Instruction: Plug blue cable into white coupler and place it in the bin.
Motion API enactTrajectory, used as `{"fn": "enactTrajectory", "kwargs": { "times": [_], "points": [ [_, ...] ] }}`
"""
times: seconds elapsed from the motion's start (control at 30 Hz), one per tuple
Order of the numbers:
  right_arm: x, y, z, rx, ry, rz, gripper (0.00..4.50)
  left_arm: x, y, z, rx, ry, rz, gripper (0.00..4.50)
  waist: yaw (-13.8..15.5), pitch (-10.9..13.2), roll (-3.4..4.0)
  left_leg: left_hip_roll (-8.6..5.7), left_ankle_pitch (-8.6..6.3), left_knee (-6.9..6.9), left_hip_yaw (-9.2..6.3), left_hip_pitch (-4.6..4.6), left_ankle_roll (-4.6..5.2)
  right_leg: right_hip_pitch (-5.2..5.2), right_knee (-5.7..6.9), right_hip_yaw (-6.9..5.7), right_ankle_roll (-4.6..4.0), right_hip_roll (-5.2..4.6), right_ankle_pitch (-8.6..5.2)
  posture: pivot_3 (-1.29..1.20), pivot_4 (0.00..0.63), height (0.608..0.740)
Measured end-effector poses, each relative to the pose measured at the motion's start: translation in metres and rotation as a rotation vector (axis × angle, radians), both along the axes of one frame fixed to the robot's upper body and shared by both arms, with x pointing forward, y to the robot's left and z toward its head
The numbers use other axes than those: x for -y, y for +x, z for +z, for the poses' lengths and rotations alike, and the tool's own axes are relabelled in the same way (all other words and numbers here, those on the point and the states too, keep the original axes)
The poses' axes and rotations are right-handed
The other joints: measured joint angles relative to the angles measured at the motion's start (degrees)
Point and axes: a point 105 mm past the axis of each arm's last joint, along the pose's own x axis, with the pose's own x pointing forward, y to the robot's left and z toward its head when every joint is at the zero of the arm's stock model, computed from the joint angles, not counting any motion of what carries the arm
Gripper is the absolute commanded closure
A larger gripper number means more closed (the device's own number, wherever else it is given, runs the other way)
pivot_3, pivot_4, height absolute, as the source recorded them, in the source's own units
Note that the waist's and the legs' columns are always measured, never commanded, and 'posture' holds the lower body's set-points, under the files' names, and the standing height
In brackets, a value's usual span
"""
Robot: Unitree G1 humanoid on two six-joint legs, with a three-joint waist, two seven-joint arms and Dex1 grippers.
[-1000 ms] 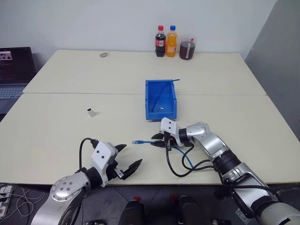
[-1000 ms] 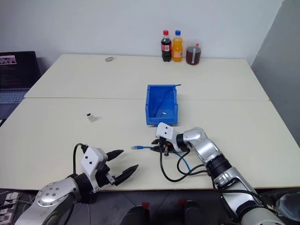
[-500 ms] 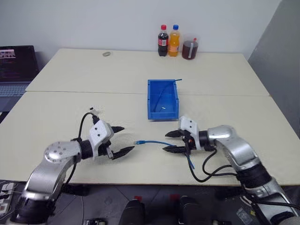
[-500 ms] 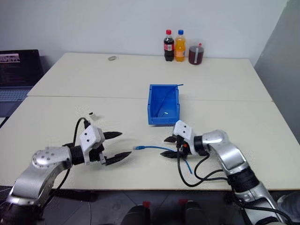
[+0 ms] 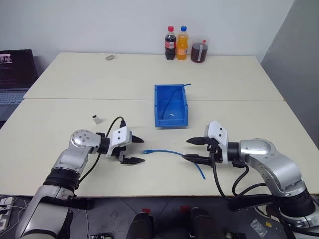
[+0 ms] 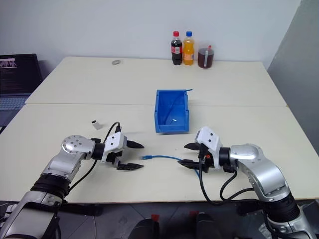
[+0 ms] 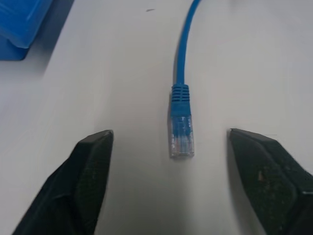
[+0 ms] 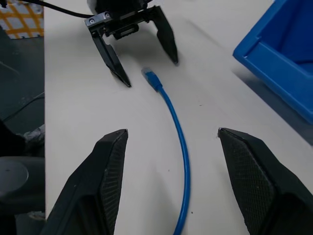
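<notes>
Change: the left gripper (image 5: 135, 151) has come forward to the cable's plug end; the right gripper (image 5: 195, 149) has let go of the cable and drawn back to the right.
Fingers: both pairs spread wide, gripping nothing.
Blue cable (image 5: 172, 153): thin, glossy cord lying loose on the table (image 5: 60, 139), clear ridged plug (image 7: 181, 136) between the left fingers.
White coupler (image 5: 97, 119): small block, left, well apart.
Bin (image 5: 185, 106): smooth blue plastic, beyond the cable.
</notes>
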Motion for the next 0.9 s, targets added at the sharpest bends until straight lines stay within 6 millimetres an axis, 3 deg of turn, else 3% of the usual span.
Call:
{"fn": "enactTrajectory", "kwargs": {
  "times": [0.17, 0.5, 0.57, 0.7, 0.9],
  "points": [
    [0.002, 0.0, -0.002, 0.001, 0.001, -0.039, 1.37, -0.001, -0.002, -0.002, -0.023, 0.005, -0.033, 2.39, -0.1, 0.0, 0.0, 0.0, 0.0, 0.01, -0.02, 0.05, 0.0, 0.02, 0.05, 0.0, 0.02, 0.0, -0.01, 0.0, 0.15, 0.74],
    [0.004, 0.001, -0.002, -0.001, 0.015, -0.062, 1.37, -0.004, -0.004, -0.003, -0.034, 0.012, -0.027, 4.25, -0.2, 0.0, 0.0, 0.0, 0.0, 0.0, -0.01, 0.09, 0.0, 0.05, 0.05, 0.02, 0.03, 0.01, -0.02, 0.0, 0.15, 0.74],
    [0.004, 0.002, -0.002, -0.001, 0.015, -0.065, 1.37, -0.004, -0.003, -0.003, -0.046, 0.005, -0.011, 4.26, -0.2, 0.0, 0.0, 0.01, 0.0, 0.0, -0.03, 0.1, 0.0, 0.05, 0.06, 0.01, 0.03, 0.01, -0.02, 0.0, 0.15, 0.74],
    [0.0, 0.012, 0.006, 0.022, 0.077, -0.137, 1.37, 0.004, 0.006, 0.005, -0.257, -0.193, 0.251, 4.26, -0.3, 0.0, -0.04, 0.01, 0.0, 0.02, -0.15, -0.01, 0.0, 0.02, 0.09, -0.05, 0.08, 0.02, -0.02, 0.0, 0.15, 0.74],
    [-0.01, 0.01, 0.015, -0.123, 0.263, -0.189, 1.37, 0.042, -0.006, 0.064, -0.395, -0.505, 0.302, 4.26, -0.2, 0.0, -0.08, -0.01, 0.0, 0.02, -0.28, -0.21, 0.0, 0.0, -0.01, -0.01, -0.01, 0.0, 0.03, 0.0, 0.15, 0.74]
  ]
}}
